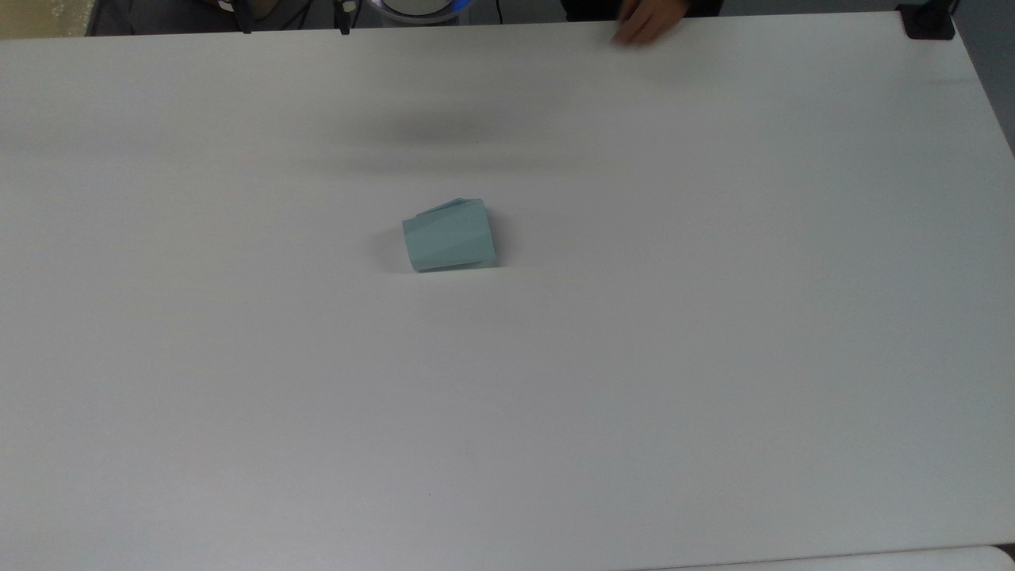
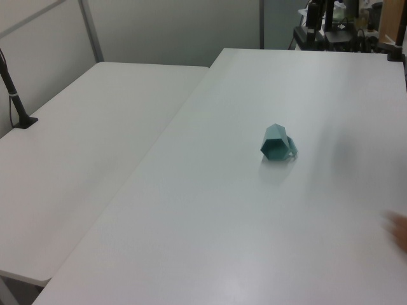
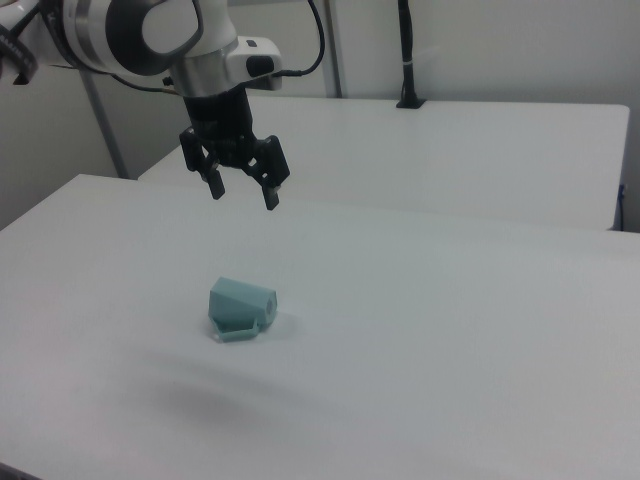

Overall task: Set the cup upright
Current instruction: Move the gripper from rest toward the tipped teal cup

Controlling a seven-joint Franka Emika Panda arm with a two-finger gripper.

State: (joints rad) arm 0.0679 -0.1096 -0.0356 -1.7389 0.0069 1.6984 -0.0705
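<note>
The pale teal faceted cup point(image 1: 449, 236) lies on its side near the middle of the white table point(image 1: 714, 357). In the left view the cup point(image 2: 277, 143) shows one polygonal end toward the camera, with its small loop handle on the left view's right. In the right view the cup point(image 3: 241, 309) rests with the handle down at the front. My gripper point(image 3: 243, 192) hangs open well above the table, higher than the cup and clear of it, fingers pointing down with nothing between them.
A person's hand point(image 1: 646, 24) rests at the table's far edge in the top view, and blurs at the left view's right edge point(image 2: 399, 230). A second white table point(image 2: 82, 146) adjoins. A black clamp point(image 1: 928, 22) sits at the top view's upper right corner.
</note>
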